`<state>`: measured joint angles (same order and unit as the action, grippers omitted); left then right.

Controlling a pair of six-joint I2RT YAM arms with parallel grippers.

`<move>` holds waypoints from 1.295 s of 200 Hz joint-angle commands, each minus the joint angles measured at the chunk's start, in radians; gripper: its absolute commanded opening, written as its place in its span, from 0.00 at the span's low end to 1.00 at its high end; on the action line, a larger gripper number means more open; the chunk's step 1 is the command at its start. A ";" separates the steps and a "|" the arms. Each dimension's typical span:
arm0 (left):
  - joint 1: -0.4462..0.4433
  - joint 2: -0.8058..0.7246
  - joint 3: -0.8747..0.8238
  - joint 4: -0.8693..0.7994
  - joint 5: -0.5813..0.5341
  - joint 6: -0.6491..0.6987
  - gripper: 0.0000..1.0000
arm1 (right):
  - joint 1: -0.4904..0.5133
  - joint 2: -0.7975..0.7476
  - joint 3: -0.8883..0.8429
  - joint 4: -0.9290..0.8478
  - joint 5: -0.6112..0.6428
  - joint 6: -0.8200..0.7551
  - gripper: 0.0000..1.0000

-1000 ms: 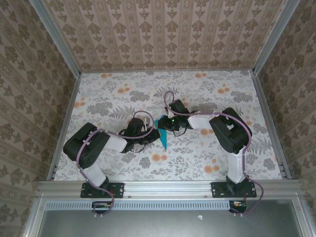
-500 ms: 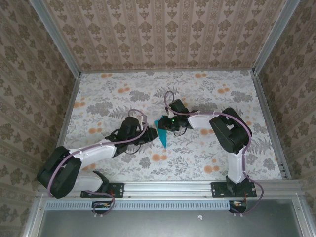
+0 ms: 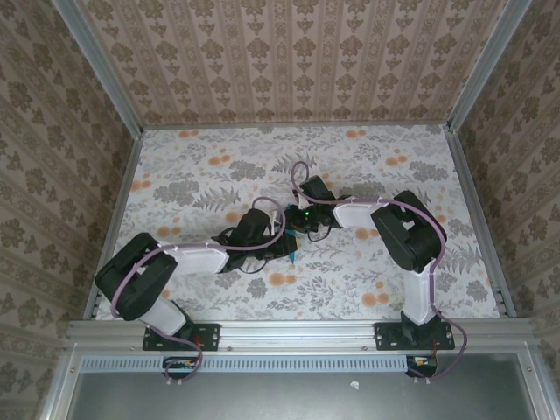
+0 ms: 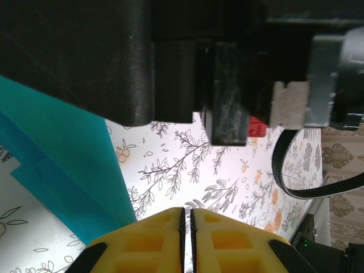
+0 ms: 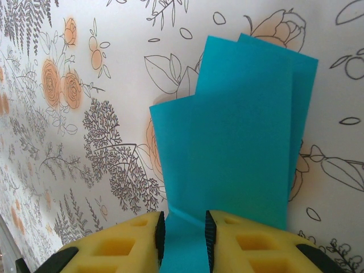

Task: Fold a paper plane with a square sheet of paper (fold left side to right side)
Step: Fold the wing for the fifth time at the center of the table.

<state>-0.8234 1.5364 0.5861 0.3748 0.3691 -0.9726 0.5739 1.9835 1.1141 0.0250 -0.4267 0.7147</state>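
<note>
Creasing, by the look of it, on the left-over-right fold: sheet of paper (image 5: 227,142) already doubled into a narrow strip of several layers, so probably late in that step rather than at its start. Lies on the desk (image 3: 201,175), about midway between the left and right edges and somewhat nearer the near edge than the far one. One end under the yellow fingers of the right hand (image 5: 183,233), parted over it and seemingly pinning it in place. Left hand (image 4: 186,227) shut, fingers pressed together on nothing, poised just beside the long edge of the paper and close to the right arm's black wrist housing. Calls next, most likely, for running those closed fingertips along the fold to flatten it while keeping the pinned end in place; needs a light, low pass so as not to drag the thin layers askew or knock the other wrist. Bright cyan-blue, plain, unmarked; stepped edges where the layers overlap unevenly, one small crease near the pinned end.
</note>
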 commanded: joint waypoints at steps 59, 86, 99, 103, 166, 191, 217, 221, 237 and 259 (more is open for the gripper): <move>-0.006 0.091 0.011 0.041 -0.002 -0.054 0.13 | -0.003 0.052 -0.012 -0.113 0.016 0.017 0.29; -0.016 0.126 0.003 0.052 -0.023 -0.098 0.13 | -0.003 0.051 -0.010 -0.112 0.013 0.016 0.29; -0.021 0.144 0.006 0.051 -0.025 -0.112 0.14 | -0.003 0.052 -0.010 -0.111 0.013 0.017 0.29; -0.020 0.151 0.006 0.050 -0.026 -0.118 0.14 | -0.003 0.052 -0.011 -0.111 0.010 0.017 0.29; -0.032 0.160 0.000 -0.002 -0.055 -0.149 0.13 | -0.003 0.041 -0.009 -0.125 0.016 0.012 0.29; -0.047 0.161 0.009 -0.053 -0.069 -0.154 0.12 | -0.003 0.035 -0.011 -0.120 0.016 0.013 0.29; -0.053 0.162 -0.014 -0.054 -0.089 -0.185 0.09 | -0.003 0.012 -0.023 -0.092 0.014 0.005 0.29; -0.053 0.162 -0.017 -0.054 -0.091 -0.188 0.08 | -0.004 0.007 -0.027 -0.081 0.012 0.004 0.29; -0.054 0.162 -0.021 -0.065 -0.096 -0.197 0.07 | -0.008 -0.007 -0.030 -0.053 0.004 0.002 0.29; -0.055 0.161 -0.016 -0.079 -0.099 -0.192 0.05 | -0.024 -0.019 -0.027 0.000 -0.025 0.004 0.28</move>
<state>-0.8642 1.6844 0.5915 0.4126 0.2943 -1.1435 0.5697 1.9823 1.1152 0.0246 -0.4347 0.7139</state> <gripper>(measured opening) 0.061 0.287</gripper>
